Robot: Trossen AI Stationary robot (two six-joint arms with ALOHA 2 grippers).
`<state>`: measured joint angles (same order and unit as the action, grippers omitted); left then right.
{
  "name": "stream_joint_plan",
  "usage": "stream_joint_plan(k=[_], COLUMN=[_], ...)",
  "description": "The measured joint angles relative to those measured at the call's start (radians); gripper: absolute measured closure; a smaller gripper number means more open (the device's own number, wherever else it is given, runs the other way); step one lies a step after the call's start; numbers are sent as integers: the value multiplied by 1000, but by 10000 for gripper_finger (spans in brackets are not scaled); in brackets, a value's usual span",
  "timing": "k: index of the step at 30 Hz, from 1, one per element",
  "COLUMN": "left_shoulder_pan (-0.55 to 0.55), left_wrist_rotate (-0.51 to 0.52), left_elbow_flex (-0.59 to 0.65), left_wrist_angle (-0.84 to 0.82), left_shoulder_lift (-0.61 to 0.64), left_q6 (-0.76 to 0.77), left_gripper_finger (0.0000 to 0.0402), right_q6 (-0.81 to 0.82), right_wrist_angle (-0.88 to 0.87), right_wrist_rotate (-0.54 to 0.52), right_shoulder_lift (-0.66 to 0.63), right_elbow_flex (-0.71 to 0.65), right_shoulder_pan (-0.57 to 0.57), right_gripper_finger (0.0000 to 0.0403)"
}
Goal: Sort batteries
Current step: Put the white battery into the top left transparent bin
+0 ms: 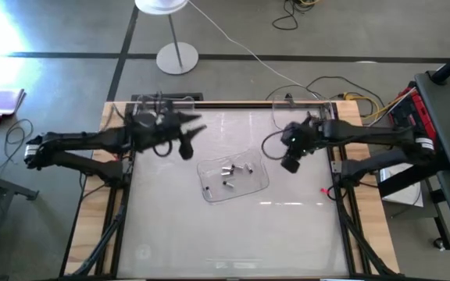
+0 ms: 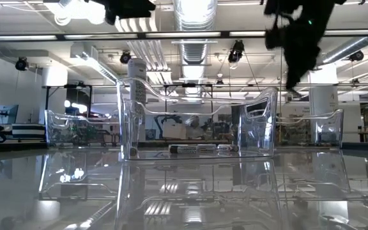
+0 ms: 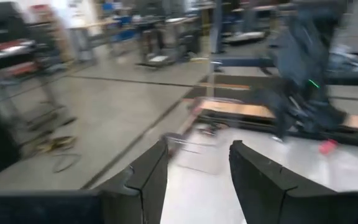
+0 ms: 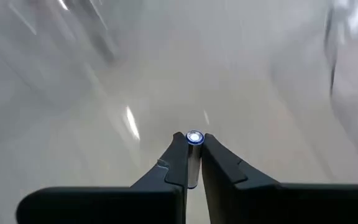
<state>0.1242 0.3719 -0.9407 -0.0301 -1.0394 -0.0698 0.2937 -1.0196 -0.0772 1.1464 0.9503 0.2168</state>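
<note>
Several small silvery batteries (image 1: 229, 170) lie in a clear plastic tray (image 1: 252, 187) at the table's middle; the low view shows them (image 2: 197, 148) on the tray's floor. My right gripper (image 1: 290, 164) hangs just right of that tray, high above the table (image 2: 296, 48). It is shut on one battery (image 4: 194, 138). My left gripper (image 1: 194, 140) stands open in the air left of the tray and a little farther back, with nothing between its fingers (image 3: 197, 165). My right gripper pinches one battery between its two fingers. The battery lies along the fingers, and its round shiny end (image 4: 194, 137) shows at the fingertips. It is lifted clear of the table and the trays.
Two more clear trays stand along the far edge, one at the far left (image 1: 158, 105) and one at the far right (image 1: 303, 105). In the low view further clear tray walls (image 2: 69, 128) (image 2: 318, 128) stand either side of the middle tray. The near half of the table holds nothing.
</note>
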Motion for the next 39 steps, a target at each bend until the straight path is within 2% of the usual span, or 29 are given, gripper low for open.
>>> stream_joint_plan(k=[3,7,11,13,17,20,24,33,39], left_shoulder_pan=[-25,-36,-38,-38,-37,-37,-36,-36,-36], left_wrist_rotate=[-79,-188,-210,-210,-235,-294,-310,-364,-391], left_elbow_flex=[108,242,299,297,224,161,93,29,16], left_wrist_angle=[162,475,763,838,822,822,811,788,787], left_shoulder_lift=[-26,-102,-239,-315,-436,-496,-549,-577,-568], left_q6=[0,9,71,79,74,48,31,26,49], left_gripper_finger=[250,250,251,251,246,239,230,230,265], right_q6=[-29,-105,-164,-184,-195,-202,-206,-238,-260], right_wrist_angle=[161,407,657,763,898,914,913,898,898], right_wrist_rotate=[2,41,91,96,95,96,93,59,51], right_shoulder_lift=[-54,-94,-81,-61,-6,26,49,44,47], right_elbow_flex=[46,68,65,64,69,100,123,124,124], right_shoulder_pan=[-13,-45,-90,-111,-141,-143,-142,-143,-142], right_gripper_finger=[383,384,384,384,384,384,384,385,385])
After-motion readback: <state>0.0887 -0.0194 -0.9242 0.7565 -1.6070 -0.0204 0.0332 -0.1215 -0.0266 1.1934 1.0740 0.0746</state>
